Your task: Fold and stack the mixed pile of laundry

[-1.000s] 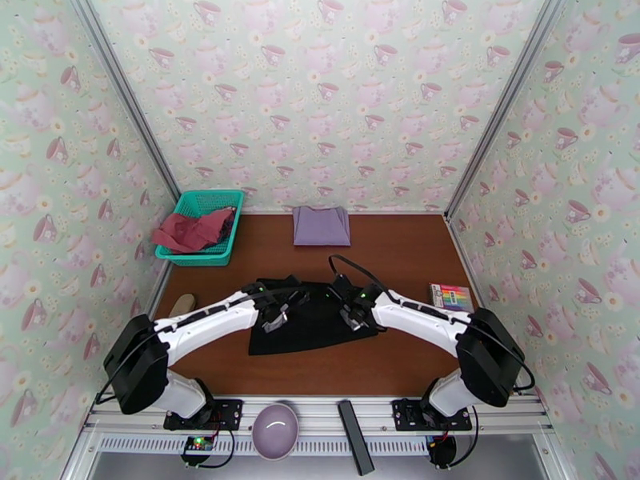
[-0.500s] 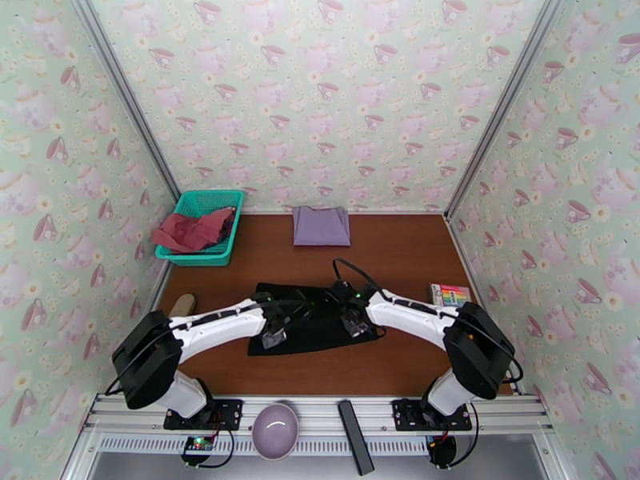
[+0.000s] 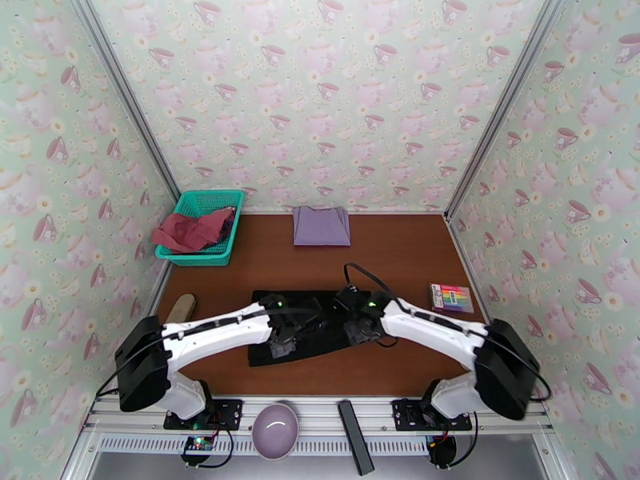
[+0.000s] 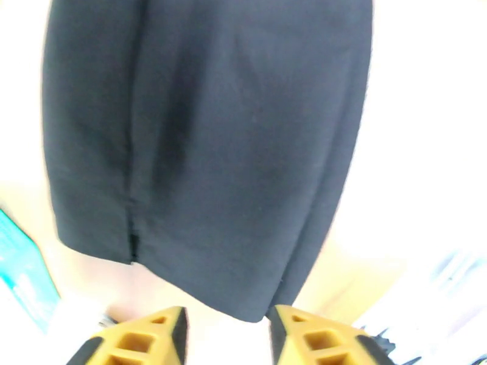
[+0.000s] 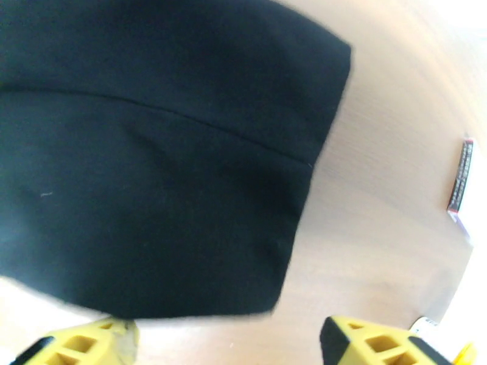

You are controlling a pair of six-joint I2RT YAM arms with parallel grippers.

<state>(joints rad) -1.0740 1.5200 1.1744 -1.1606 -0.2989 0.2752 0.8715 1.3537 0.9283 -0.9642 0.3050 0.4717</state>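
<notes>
The black garment (image 3: 316, 314) lies flat on the brown table (image 3: 400, 250) between my arms, and it also shows in the wrist views (image 4: 207, 147) (image 5: 152, 159). My left gripper (image 3: 282, 343) (image 4: 226, 336) hangs open over its near left edge, nothing between the fingers. My right gripper (image 3: 358, 330) (image 5: 228, 345) stands wide open over its near right corner. The lavender cloth (image 3: 321, 226) sits folded at the back of the table. The dusty-red top (image 3: 190, 231) is draped over the teal basket (image 3: 214, 254).
A colourful striped box (image 3: 452, 297) lies at the right table edge, and a tan object (image 3: 182, 306) at the left edge. A purple bowl (image 3: 275, 430) and a black bar (image 3: 354, 447) rest on the front rail. Patterned walls close in three sides.
Both grippers, shut on the black garment before, moved toward the near edge and opened, letting it go. The garment now lies a little nearer and flatter.
</notes>
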